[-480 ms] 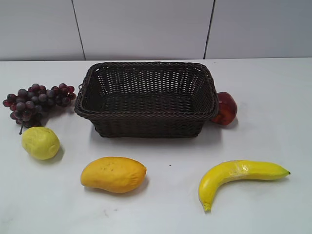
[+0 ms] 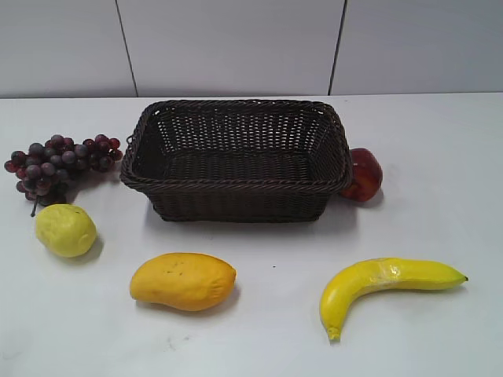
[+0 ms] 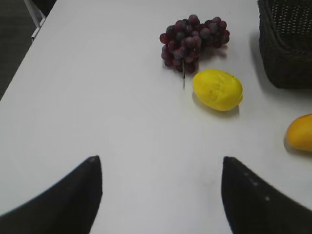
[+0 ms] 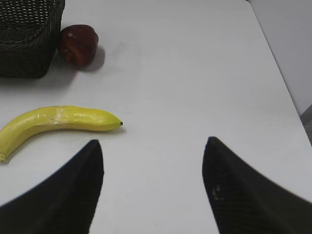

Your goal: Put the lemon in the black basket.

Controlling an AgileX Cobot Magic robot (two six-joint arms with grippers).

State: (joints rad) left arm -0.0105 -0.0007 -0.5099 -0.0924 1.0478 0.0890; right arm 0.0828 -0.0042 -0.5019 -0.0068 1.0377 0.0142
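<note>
both end effectors stand open and empty above the bench (image 2: 440,157): the left end effector (image 3: 161,195) has its two dark fingers spread wide over bare white surface, and the right end effector (image 4: 153,187) is spread the same way near the banana (image 4: 58,122). neither shows in the exterior view, so the reach looks not yet begun. the lemon (image 2: 65,230) sits on the bench at about 8 o'clock from the black basket (image 2: 236,184), apart from it, just below the grapes (image 2: 59,163) and at about 10 o'clock from the mango (image 2: 182,280). in the left wrist view the lemon (image 3: 217,89) lies ahead at about 1 o'clock, so the next move probably calls for the left arm to advance, centre over it and descend. it is small, roundish, pale yellow-green, with dull, dimpled skin
</note>
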